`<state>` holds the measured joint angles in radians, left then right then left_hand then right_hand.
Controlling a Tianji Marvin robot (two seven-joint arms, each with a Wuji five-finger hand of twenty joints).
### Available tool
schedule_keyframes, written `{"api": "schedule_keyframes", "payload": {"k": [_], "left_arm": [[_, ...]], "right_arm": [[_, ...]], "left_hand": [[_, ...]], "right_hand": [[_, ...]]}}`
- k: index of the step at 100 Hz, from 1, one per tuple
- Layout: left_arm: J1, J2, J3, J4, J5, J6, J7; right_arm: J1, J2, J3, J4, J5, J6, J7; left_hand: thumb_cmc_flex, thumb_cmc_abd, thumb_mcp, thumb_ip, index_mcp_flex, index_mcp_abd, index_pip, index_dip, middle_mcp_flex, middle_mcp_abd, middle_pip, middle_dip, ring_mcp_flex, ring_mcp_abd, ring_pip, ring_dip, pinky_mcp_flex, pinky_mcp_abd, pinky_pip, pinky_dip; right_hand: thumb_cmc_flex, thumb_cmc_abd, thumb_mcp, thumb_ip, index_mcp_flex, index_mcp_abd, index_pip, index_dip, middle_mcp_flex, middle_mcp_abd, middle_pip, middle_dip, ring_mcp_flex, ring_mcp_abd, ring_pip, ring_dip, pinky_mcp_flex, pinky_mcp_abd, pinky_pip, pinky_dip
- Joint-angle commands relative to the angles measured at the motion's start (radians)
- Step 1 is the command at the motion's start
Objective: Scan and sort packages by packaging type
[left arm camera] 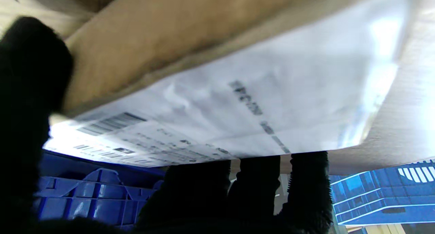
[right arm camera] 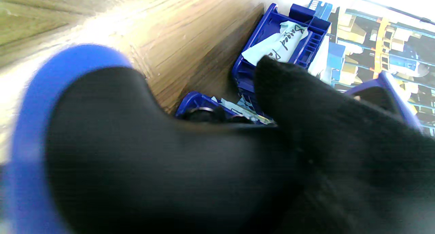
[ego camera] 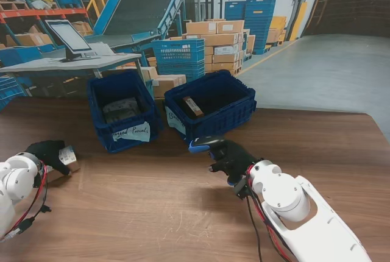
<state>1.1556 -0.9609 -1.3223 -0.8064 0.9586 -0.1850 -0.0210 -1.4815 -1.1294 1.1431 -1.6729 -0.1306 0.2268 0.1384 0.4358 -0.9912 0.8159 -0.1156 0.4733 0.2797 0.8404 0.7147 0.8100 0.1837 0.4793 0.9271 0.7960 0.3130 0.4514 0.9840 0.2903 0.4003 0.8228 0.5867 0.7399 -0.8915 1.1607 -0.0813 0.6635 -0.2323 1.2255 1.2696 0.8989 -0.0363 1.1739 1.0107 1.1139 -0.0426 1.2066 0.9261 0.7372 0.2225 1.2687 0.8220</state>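
Observation:
A small cardboard box (ego camera: 68, 156) with a white shipping label sits in my black-gloved left hand (ego camera: 47, 152) at the table's near left edge. In the left wrist view the box's label (left arm camera: 238, 101) fills the frame, and fingers (left arm camera: 309, 186) wrap its edge. My right hand (ego camera: 233, 159) is shut on a blue and black scanner (ego camera: 200, 146) just in front of the right blue bin (ego camera: 241, 113), which holds a brown box (ego camera: 192, 106). The left blue bin (ego camera: 100, 125), labelled for bagged parcels, holds a grey bag (ego camera: 122, 109). The scanner (right arm camera: 30, 125) blocks much of the right wrist view.
The brown wooden table (ego camera: 152, 207) runs out to its right edge (ego camera: 375, 125). Behind the bins stand a grey desk with a monitor (ego camera: 70, 38), a blue crate (ego camera: 178, 55) and stacked cartons (ego camera: 219, 46).

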Motion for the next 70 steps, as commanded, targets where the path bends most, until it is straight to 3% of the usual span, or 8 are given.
{"api": "schedule_keyframes", "payload": {"k": [1,30,70], "left_arm": [[0.01,-0.014,0.006,0.007,-0.007,-0.005,-0.021],[0.041,-0.021,-0.032,-0.051,-0.006,0.007,-0.033],[0.217,-0.042,-0.191,-0.382,0.049,0.048,-0.118]], "right_arm": [[-0.008,-0.004,0.003,-0.012,-0.001,0.001,0.012],[-0.011,-0.004,0.008,-0.018,-0.007,0.001,0.007],[-0.013,-0.006,0.013,-0.017,-0.006,-0.009,-0.001]], "left_hand": [[0.464,0.125,0.298,0.07,0.146,-0.302,0.289,0.098,0.16,-0.172,0.129,0.065,0.13,-0.054,0.163,0.112,0.016,0.049,0.044,0.024],[0.482,0.106,0.319,0.07,0.179,-0.308,0.331,0.12,0.182,-0.172,0.15,0.077,0.16,-0.044,0.176,0.167,0.022,0.063,0.065,0.034],[0.48,0.114,0.313,0.063,0.175,-0.307,0.329,0.122,0.181,-0.172,0.144,0.078,0.167,-0.051,0.16,0.183,0.029,0.057,0.068,0.035]], "right_hand": [[0.079,0.039,0.016,0.004,0.059,-0.046,0.066,0.049,0.001,0.023,0.006,0.005,0.016,-0.019,0.051,0.019,0.002,-0.002,0.018,0.007],[0.08,0.039,0.016,0.005,0.06,-0.046,0.066,0.05,0.002,0.023,0.006,0.005,0.017,-0.019,0.051,0.019,0.003,-0.003,0.018,0.007],[0.079,0.039,0.016,0.005,0.06,-0.046,0.066,0.05,0.001,0.022,0.006,0.005,0.016,-0.019,0.051,0.019,0.003,0.0,0.019,0.007]]}}
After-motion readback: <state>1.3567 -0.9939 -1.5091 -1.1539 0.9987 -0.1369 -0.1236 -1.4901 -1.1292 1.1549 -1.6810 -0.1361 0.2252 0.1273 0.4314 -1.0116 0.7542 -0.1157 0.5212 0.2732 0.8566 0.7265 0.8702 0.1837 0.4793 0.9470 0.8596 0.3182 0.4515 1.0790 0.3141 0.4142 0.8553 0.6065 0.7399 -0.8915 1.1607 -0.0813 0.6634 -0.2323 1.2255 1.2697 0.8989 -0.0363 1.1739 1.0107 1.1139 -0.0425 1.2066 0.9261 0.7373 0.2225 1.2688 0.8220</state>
